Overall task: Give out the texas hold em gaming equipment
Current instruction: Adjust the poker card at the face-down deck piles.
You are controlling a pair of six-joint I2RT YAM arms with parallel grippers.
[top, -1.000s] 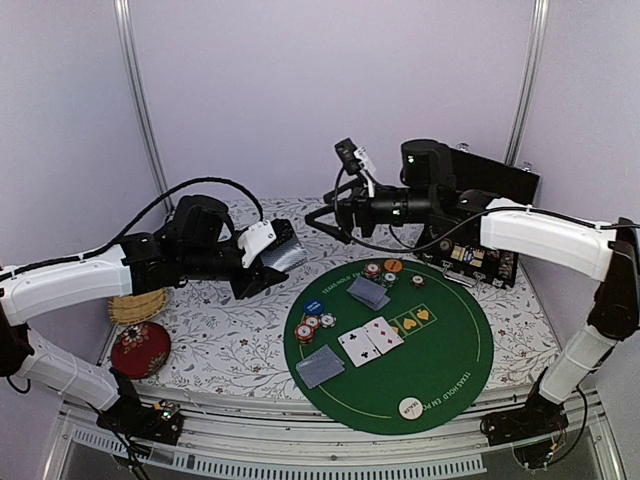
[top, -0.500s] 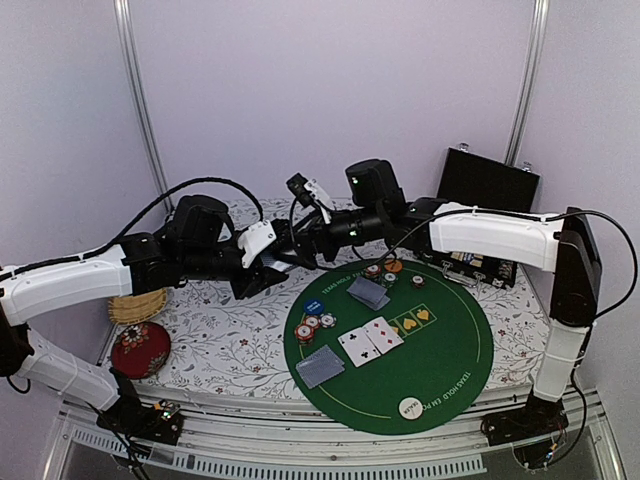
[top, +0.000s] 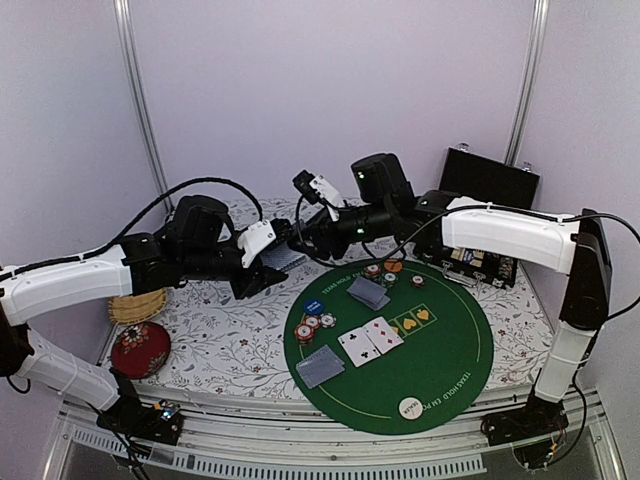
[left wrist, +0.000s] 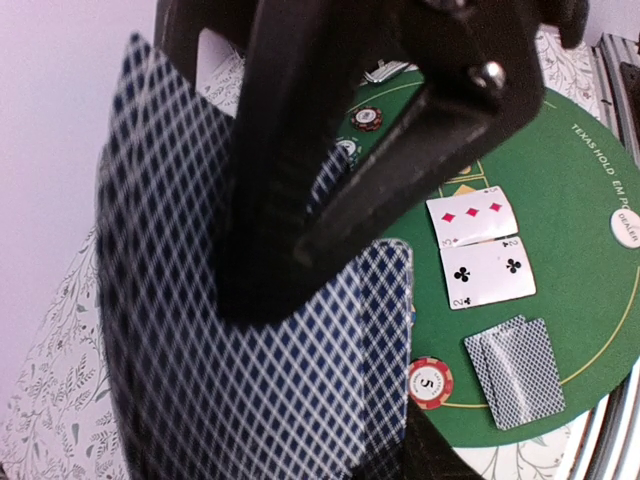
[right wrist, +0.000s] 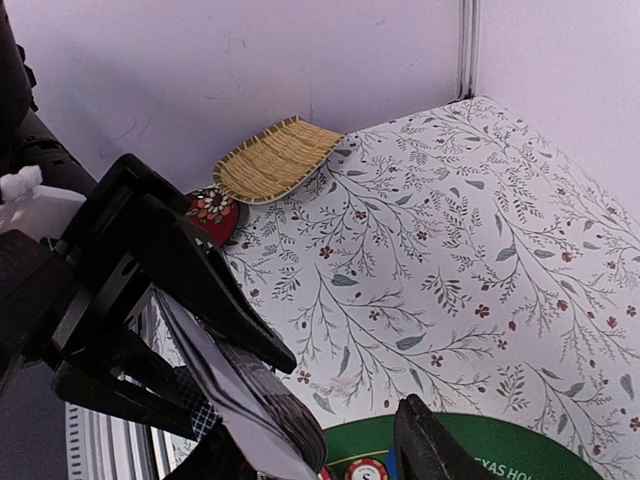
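Up at its tip the left gripper (top: pixel 266 266) is pinching the card deck (left wrist: pixel 250 380), and the right gripper (top: pixel 292 244) is sitting half-wide at the deck's edge, grip unclear, needing to slide one card off for dealing.

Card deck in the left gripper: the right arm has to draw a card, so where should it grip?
Probably the free edge of the deck jutting past the left gripper, from the side of the right arm: the fanned cards leave an outer card's edge exposed.
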